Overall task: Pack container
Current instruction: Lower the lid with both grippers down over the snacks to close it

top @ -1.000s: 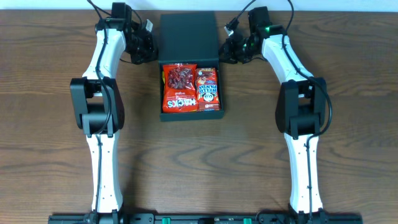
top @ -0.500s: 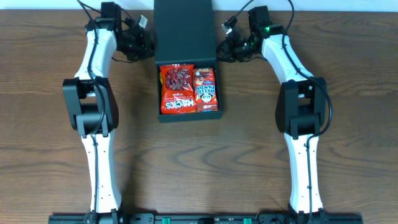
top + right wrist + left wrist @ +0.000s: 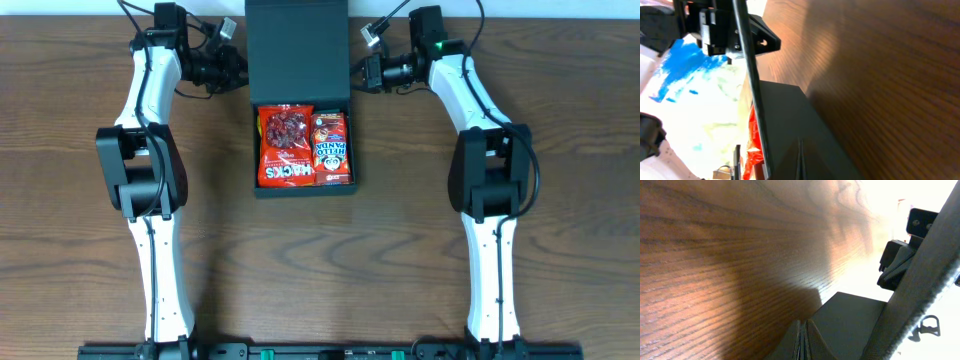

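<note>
Your left claw (image 3: 238, 72) sits just beside the left edge of the lid (image 3: 297, 50), and your right claw (image 3: 358, 76) just beside its right edge. Both claws are closed.

The container (image 3: 304, 189) lies on the table (image 3: 400, 260) between the two arms. Its tray is on the near side of both claws. In the tray, a red packet (image 3: 284, 145) lies on the left and a Hello Panda packet (image 3: 331, 148) on the right, and they touch each other. Behind the tray is the opened lid, between the claws.

The overhead view shows both packets. The right wrist view shows the container's dark side wall and a strip of red packet. The left wrist view shows a dark corner and wood grain, and no packets.
</note>
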`<act>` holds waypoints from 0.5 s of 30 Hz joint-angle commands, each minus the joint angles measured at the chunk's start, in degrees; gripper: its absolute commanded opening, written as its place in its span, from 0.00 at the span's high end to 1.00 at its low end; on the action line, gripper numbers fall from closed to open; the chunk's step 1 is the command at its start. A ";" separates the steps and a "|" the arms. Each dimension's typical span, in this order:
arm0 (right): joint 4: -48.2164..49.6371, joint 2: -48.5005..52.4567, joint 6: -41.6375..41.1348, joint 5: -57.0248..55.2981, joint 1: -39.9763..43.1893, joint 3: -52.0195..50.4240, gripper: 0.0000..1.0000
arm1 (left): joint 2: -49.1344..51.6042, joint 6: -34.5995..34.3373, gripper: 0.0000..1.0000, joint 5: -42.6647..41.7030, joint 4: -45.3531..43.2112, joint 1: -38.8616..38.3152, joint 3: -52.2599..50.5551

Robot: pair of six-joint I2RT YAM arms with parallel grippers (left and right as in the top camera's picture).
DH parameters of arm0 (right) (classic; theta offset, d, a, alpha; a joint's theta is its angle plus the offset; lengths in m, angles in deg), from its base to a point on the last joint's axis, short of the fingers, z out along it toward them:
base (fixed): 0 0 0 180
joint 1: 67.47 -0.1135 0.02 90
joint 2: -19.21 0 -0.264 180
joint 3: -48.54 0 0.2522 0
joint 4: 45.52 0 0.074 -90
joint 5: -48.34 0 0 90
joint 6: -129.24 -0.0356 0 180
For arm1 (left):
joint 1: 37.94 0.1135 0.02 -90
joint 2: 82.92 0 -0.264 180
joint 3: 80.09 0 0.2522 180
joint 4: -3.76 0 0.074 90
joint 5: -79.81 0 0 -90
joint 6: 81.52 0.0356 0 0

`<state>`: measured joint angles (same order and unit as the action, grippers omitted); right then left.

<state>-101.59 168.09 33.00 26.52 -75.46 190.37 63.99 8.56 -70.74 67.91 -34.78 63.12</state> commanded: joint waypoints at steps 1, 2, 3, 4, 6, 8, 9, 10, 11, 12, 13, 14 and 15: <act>0.26 -0.35 0.48 7.32 -0.17 0.17 0.99 | -0.17 1.03 0.94 -2.47 0.90 -0.48 -0.26; 0.24 -0.35 0.26 7.32 -0.17 0.17 0.99 | -0.42 1.01 0.94 -2.34 1.05 -0.48 -0.26; 0.28 -0.35 -0.02 7.30 -0.17 0.17 0.98 | -0.63 0.98 0.94 -2.23 1.05 -0.48 -0.26; 0.33 -0.35 -0.20 7.30 -0.17 0.17 0.98 | -1.03 0.98 0.94 -2.21 1.01 -0.48 -0.24; 0.72 -0.35 -0.57 7.26 -0.17 0.17 0.99 | -2.08 1.01 0.94 -1.11 0.74 -0.48 -0.24; 1.81 -0.35 -1.44 7.08 -0.11 0.17 0.98 | -3.10 1.01 0.94 0.44 0.50 -0.48 -0.24; 2.73 -0.35 -2.36 7.08 -0.04 0.17 0.99 | -3.50 1.03 0.94 0.74 0.28 -0.48 -0.24; 3.69 -0.35 -3.32 7.08 0.02 0.17 0.98 | -3.78 1.05 0.94 0.76 0.13 -0.48 -0.22; 4.81 -0.35 -4.37 7.10 0.11 0.17 0.99 | -4.09 1.03 0.94 0.76 -0.04 -0.48 -0.22; 6.19 -0.35 -5.70 7.10 0.20 0.17 0.99 | -4.31 1.05 0.94 0.76 -0.13 -0.50 -0.22; 7.48 -0.35 -6.97 7.34 0.26 0.17 0.99 | -4.50 1.03 0.94 0.74 -0.11 -0.50 -0.22; 8.70 -0.35 -8.26 7.82 0.31 0.17 0.99 | -4.55 1.03 0.94 0.72 -0.09 -0.50 -0.22; 9.81 -0.35 -9.38 8.70 0.37 0.17 0.99 | -4.57 1.01 0.94 0.70 -0.07 -0.50 -0.22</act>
<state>-93.44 168.09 28.37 30.72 -75.41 190.37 62.39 8.58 -70.17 67.84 -35.07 63.12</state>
